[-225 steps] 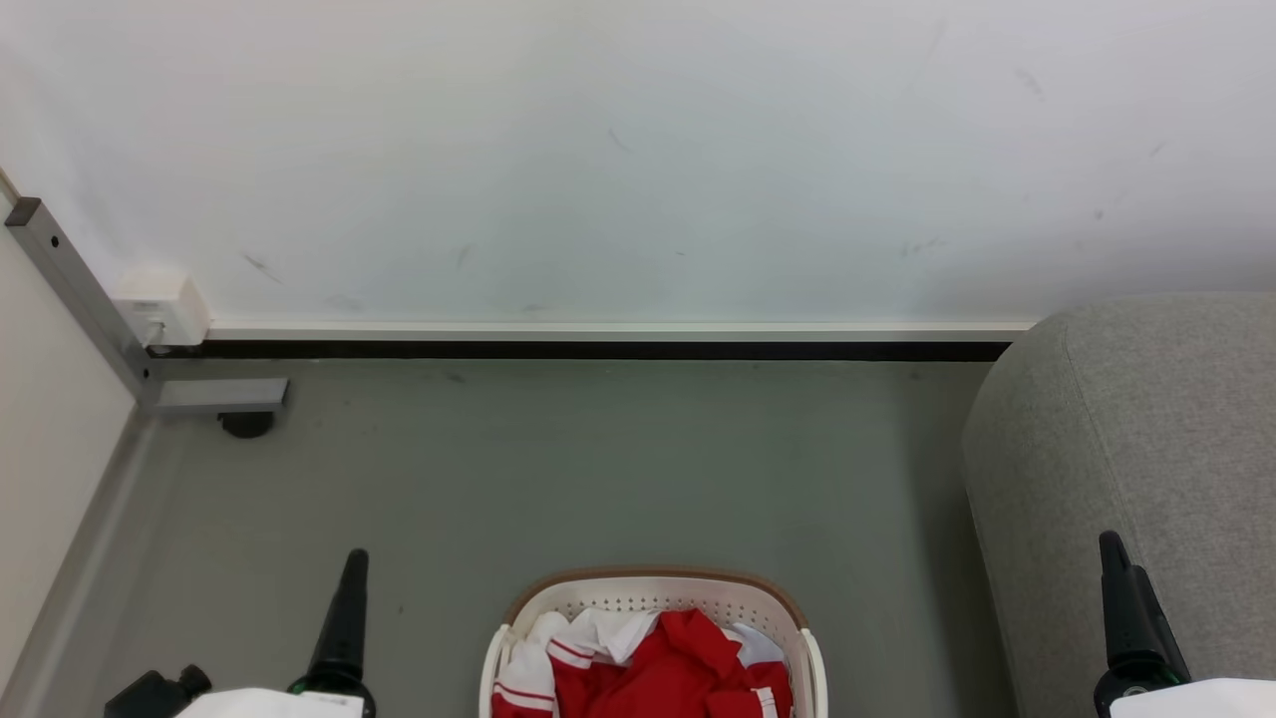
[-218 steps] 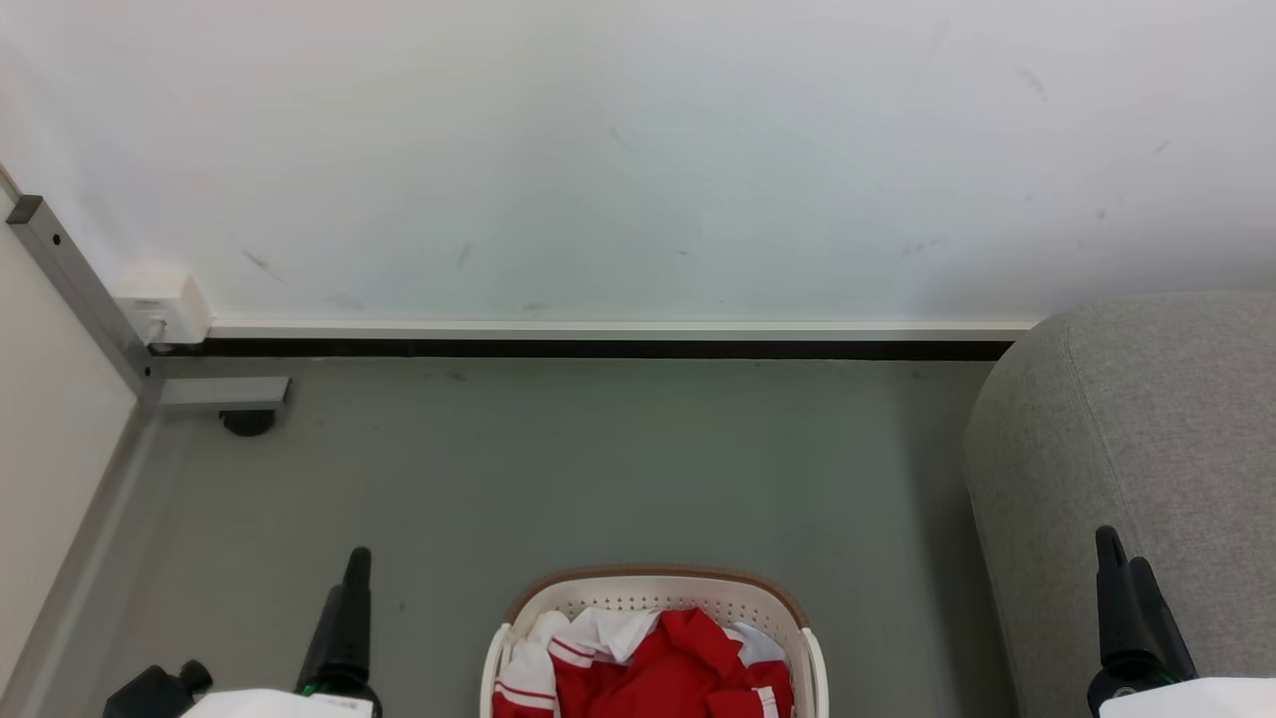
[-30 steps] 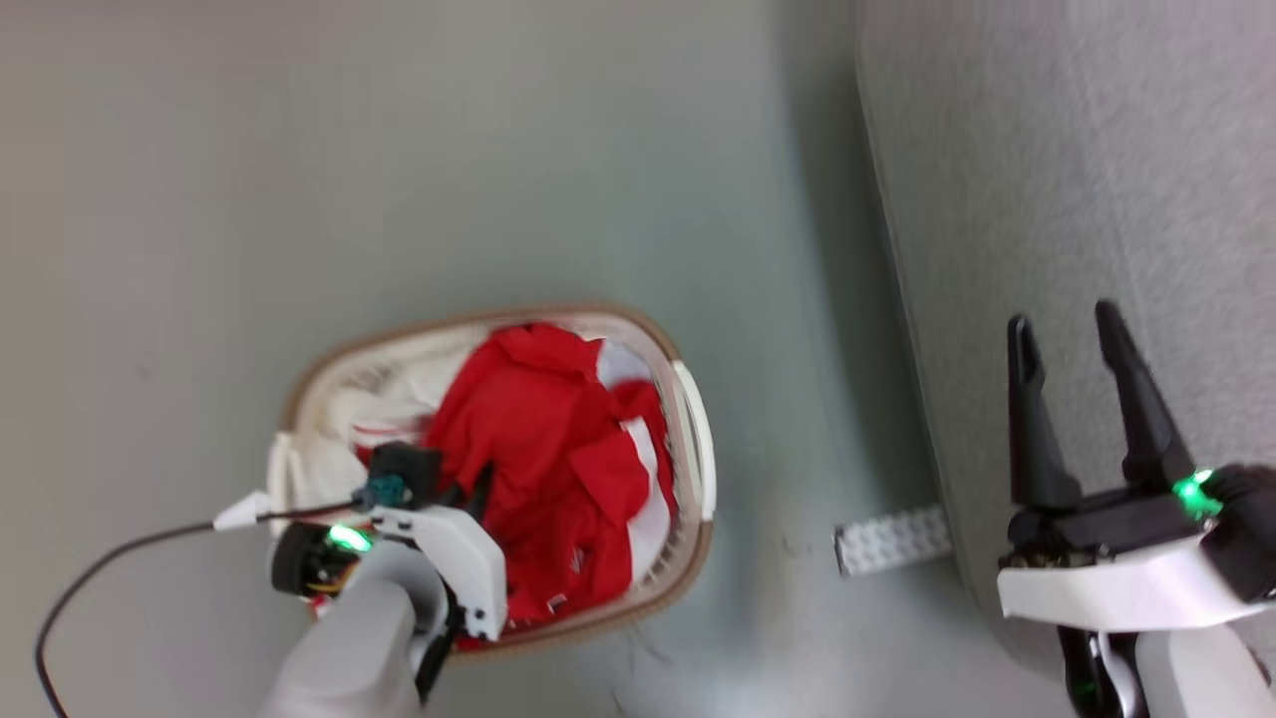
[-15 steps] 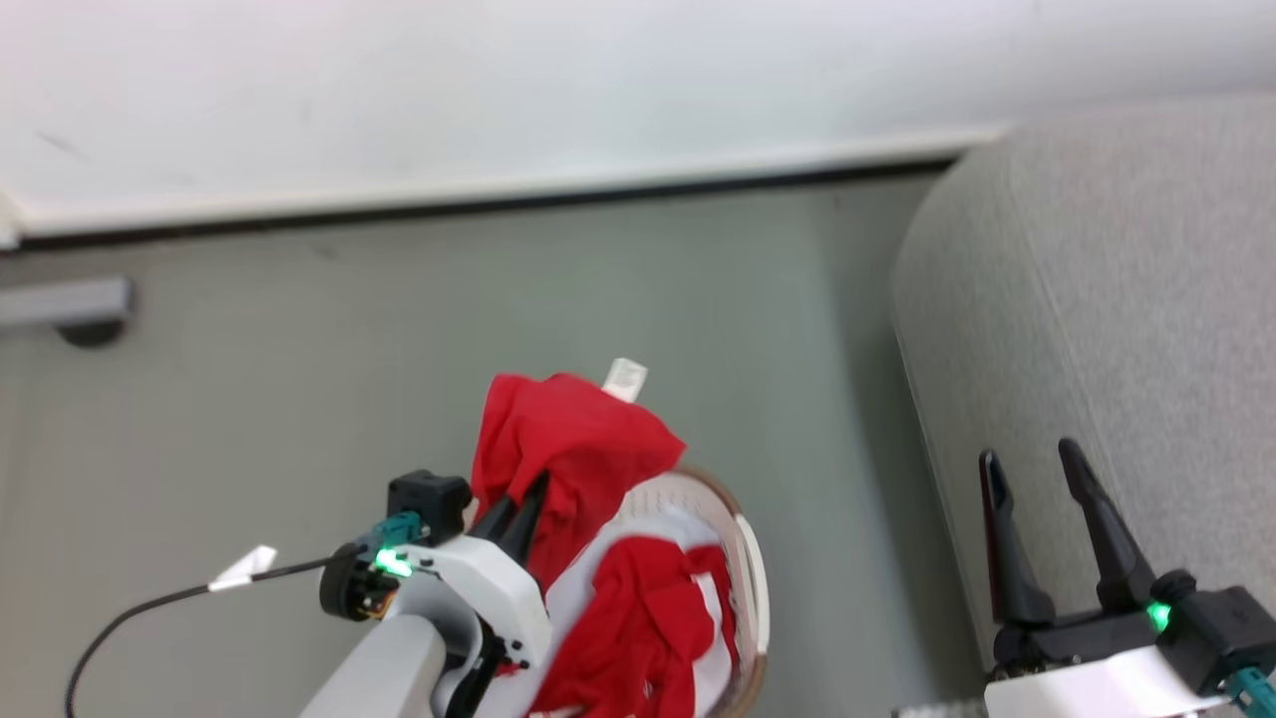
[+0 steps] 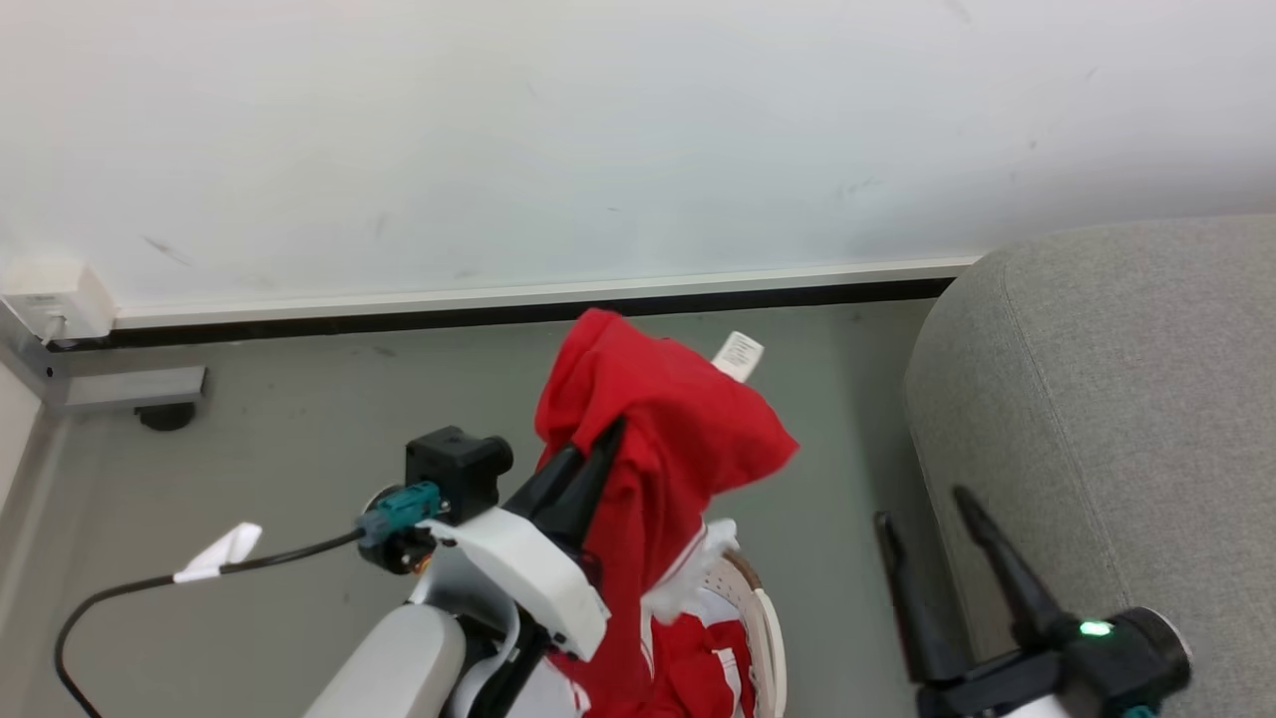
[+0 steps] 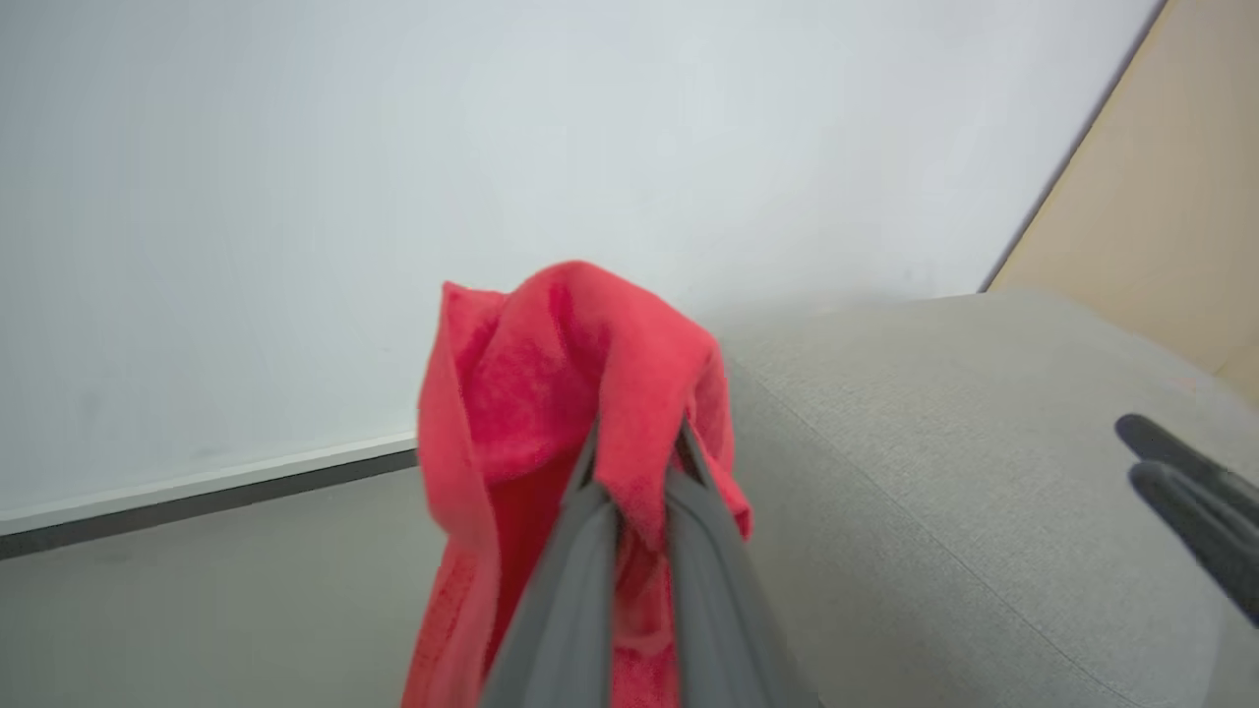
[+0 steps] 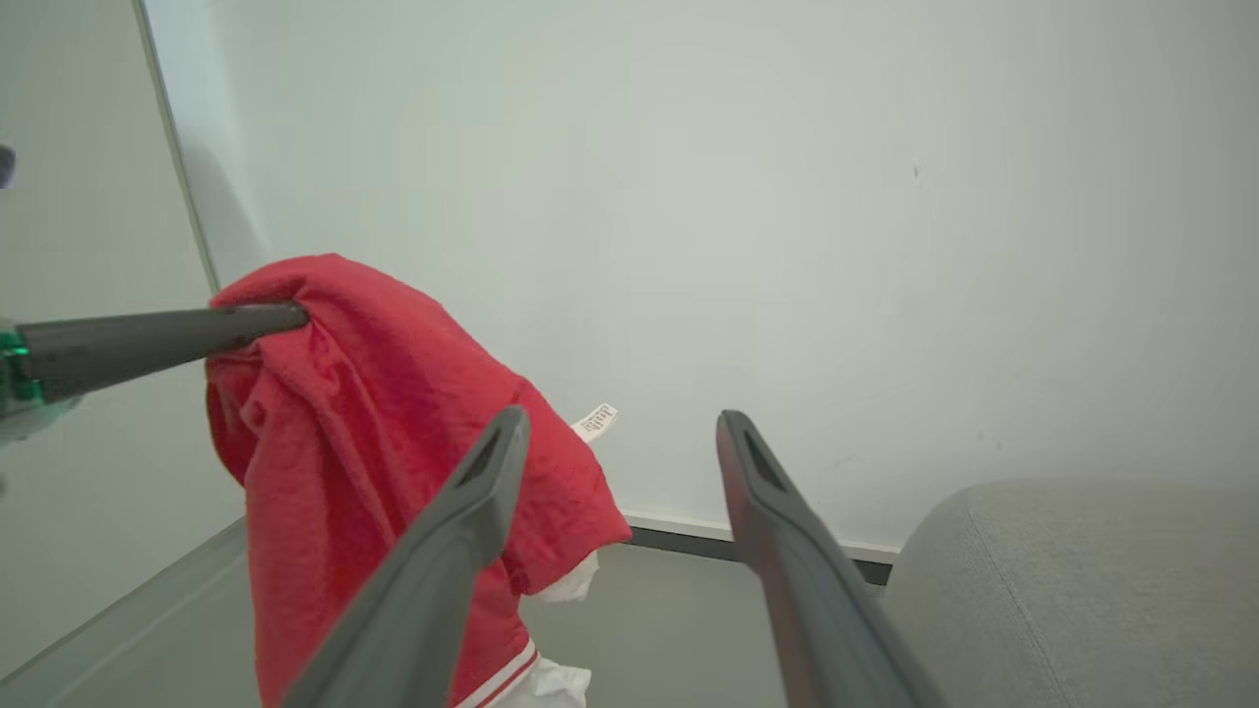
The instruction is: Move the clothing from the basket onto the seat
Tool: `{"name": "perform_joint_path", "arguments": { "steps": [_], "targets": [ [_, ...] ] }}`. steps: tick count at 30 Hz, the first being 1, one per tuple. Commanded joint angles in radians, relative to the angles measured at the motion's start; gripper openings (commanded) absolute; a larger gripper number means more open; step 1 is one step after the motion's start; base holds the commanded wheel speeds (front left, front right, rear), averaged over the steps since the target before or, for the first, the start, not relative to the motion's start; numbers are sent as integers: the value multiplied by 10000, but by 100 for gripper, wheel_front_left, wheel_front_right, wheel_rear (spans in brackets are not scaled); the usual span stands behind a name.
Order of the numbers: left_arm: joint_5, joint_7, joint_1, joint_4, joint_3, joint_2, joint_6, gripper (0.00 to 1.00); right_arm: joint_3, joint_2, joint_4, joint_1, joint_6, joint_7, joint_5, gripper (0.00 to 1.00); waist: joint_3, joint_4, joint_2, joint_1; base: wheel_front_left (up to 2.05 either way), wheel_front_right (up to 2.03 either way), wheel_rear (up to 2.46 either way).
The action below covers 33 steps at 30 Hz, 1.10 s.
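basket [image 5: 770, 638] rim shows at the near edge of the head view, with more red and white clothing [image 5: 710, 663] lying inside it. directly above the basket, the left pincer [image 5: 608, 436] is clamped on a fold of one red garment [image 5: 678, 419], its two dark fingers pressed together with cloth bunched between them. the garment hangs from that pinch in a long drape that runs down toward the basket; whether its tail is free of the pile cannot be told. a small white label [image 5: 739, 355] sticks out at the top of the garment. to the right of the basket, the right pincer [image 5: 922, 509] stands with its fingers wide apart and nothing between them, just beside the seat [image 5: 1116, 399]. the grey seat rises to the right of the basket, and the garment is apart from it. beyond the basket lie bare floor [image 5: 299, 419] and the white wall [image 5: 598, 150].

the step in hand looks like the lift and carry of one garment, with the rest of the clothing waiting in the basket. the next move likely calls for enough height to bring the hanging tail over the basket rim, then a swing to the right of the basket over the seat's rounded edge. the fingers should part only once the cloth lies on the seat.
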Motion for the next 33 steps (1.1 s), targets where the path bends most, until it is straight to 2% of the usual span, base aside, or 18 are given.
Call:
{"name": "perform_joint_path", "arguments": {
  "steps": [1, 6, 13, 22, 24, 26, 30, 31, 33],
  "targets": [
    [-124, 176, 181, -398, -24, 63, 84, 0, 189, -35, -31, -214, -21, 4, -211, 100, -15, -6, 0, 3, 0, 0, 0],
    [-146, 856, 417, -1793, -210, 103, 342, 0, 1469, -32, 290, -658, -21, 4, -651, 100, -84, -3, 0, 3, 0, 0, 0],
    [-120, 1409, 544, -2809, -620, -68, 499, 0, 2646, -67, 1217, -1360, -21, 4, -832, 100, -254, 211, 0, 3, 0, 0, 0],
    [-295, 1963, 713, -3581, -1330, -320, 414, 0, 2694, -37, 2484, -2140, -21, 4, -1333, 100, -322, 494, 0, 3, 0, 0, 0],
    [-379, 2027, 727, -3683, -1406, -375, 405, 0, 2844, -24, 2684, -2300, -21, 4, -1048, 100, -318, 540, 0, 3, 0, 0, 0],
    [-371, 2058, 763, -3704, -1427, -374, 439, 0, 3075, -29, 2777, -2487, -21, 4, -773, 0, -308, 578, 0, 3, 0, 0, 0],
    [-356, 1939, 795, -3627, -1233, -312, 632, 1, 3210, -35, 2777, -2650, -21, 4, -391, 0, -253, 623, 0, 3, 0, 0, 0],
    [-348, 1932, 802, -3593, -1183, -283, 674, 18, 3164, -36, 2749, -2646, -23, 2, -306, 0, -233, 624, 0, 3, 0, 0, 0],
    [-365, 1855, 835, -3517, -1084, -218, 721, 42, 3081, -34, 2684, -2601, -21, 2, -148, 0, -198, 616, 0, 3, 0, 0, 0]
  ]
}}
